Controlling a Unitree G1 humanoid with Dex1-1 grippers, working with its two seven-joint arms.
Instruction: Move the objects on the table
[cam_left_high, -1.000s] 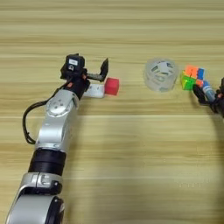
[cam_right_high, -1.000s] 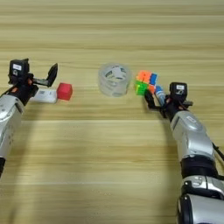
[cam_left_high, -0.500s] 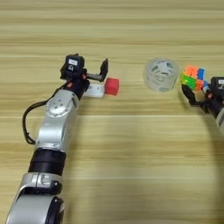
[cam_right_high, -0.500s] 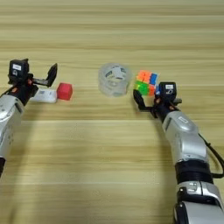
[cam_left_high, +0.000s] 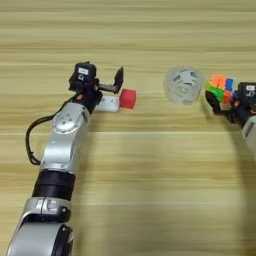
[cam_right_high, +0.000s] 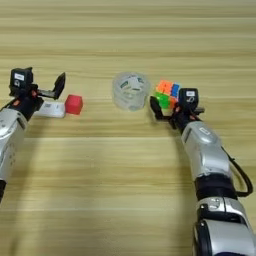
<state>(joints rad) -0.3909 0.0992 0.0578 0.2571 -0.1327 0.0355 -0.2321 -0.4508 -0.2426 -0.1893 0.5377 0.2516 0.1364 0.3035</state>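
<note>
Right gripper (cam_right_high: 167, 109) is found at the multicoloured puzzle cube (cam_right_high: 166, 93), its two black fingers spread wide open; one black finger (cam_right_high: 154, 107) is seen at the cube's lower left corner, between the cube and the clear tape roll (cam_right_high: 131, 90). The cube is not clamped, and the second finger is largely hidden behind the gripper's body. The cube is seen resting on the table (cam_right_high: 128, 190), just beside the tape roll and to its right, the two being near but apart. Left gripper (cam_left_high: 100, 86) is held above the white flat oblong box (cam_left_high: 108, 103), with its fingers spread wide; one finger (cam_left_high: 118, 80) is raised clear of the box and nothing is held between them. The box is lying flat on the table, partly covered by the left arm, and the red cube (cam_left_high: 127, 98) is found touching or very nearly touching its right end. The red cube and the tape roll are well apart. A blue-capped glue stick cannot be made out with certainty in either view.
</note>
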